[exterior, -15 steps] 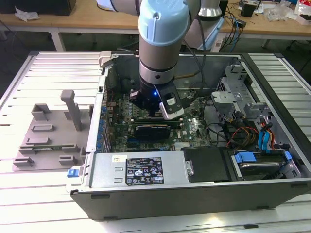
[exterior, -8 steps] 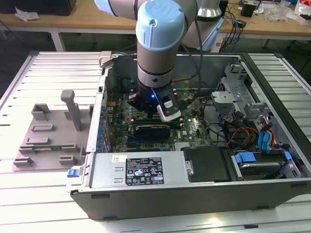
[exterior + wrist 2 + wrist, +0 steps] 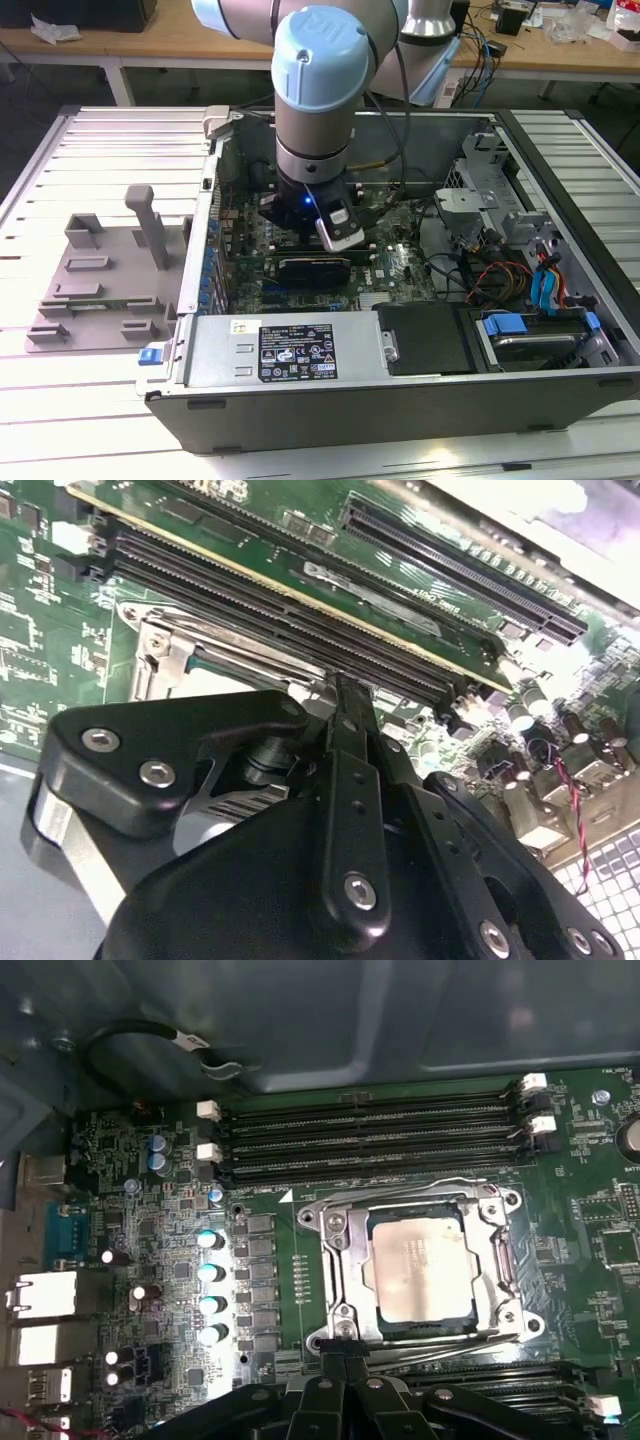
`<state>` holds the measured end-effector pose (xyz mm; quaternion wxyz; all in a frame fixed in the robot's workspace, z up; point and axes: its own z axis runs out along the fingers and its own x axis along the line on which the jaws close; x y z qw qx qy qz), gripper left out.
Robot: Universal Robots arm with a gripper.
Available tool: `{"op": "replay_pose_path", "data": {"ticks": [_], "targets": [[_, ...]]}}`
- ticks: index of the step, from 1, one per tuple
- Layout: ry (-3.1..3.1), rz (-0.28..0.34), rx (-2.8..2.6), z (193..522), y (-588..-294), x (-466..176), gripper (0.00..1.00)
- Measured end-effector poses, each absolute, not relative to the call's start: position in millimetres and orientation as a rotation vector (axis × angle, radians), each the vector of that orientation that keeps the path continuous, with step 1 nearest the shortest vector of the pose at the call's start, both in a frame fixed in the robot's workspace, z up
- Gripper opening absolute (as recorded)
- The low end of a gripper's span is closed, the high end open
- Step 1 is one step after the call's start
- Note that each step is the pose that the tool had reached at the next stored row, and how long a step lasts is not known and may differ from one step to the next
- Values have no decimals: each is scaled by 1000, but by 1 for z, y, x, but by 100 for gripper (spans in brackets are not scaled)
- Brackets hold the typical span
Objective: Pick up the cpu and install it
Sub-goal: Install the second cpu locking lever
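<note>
The cpu [image 3: 420,1265], a flat square chip with a silver top, lies inside the motherboard socket, ringed by the socket's metal frame [image 3: 335,1260]. My gripper [image 3: 343,1352] hovers just off one edge of that frame. Its black fingers [image 3: 350,730] are pressed together with nothing between them, so it is shut and apart from the chip. In the second wrist view the fingertips point at the corner of the socket frame [image 3: 170,645]. In the exterior view the arm's wrist [image 3: 315,120] reaches straight down into the open computer case [image 3: 400,400].
Rows of memory slots [image 3: 370,1140] run beside the socket, and capacitors [image 3: 210,1285] stand on its other side. A grey plastic fixture tray [image 3: 100,280] lies on the table at the exterior view's left. Power supply [image 3: 290,350], drive cage [image 3: 480,190] and cables [image 3: 500,275] crowd the case.
</note>
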<state>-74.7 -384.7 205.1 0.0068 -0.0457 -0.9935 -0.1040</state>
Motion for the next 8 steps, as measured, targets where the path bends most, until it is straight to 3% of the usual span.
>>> {"op": "replay_pose_path", "data": {"ticks": [8], "targets": [[-3102, -366, -143, 201, -385, -80, 11]]}}
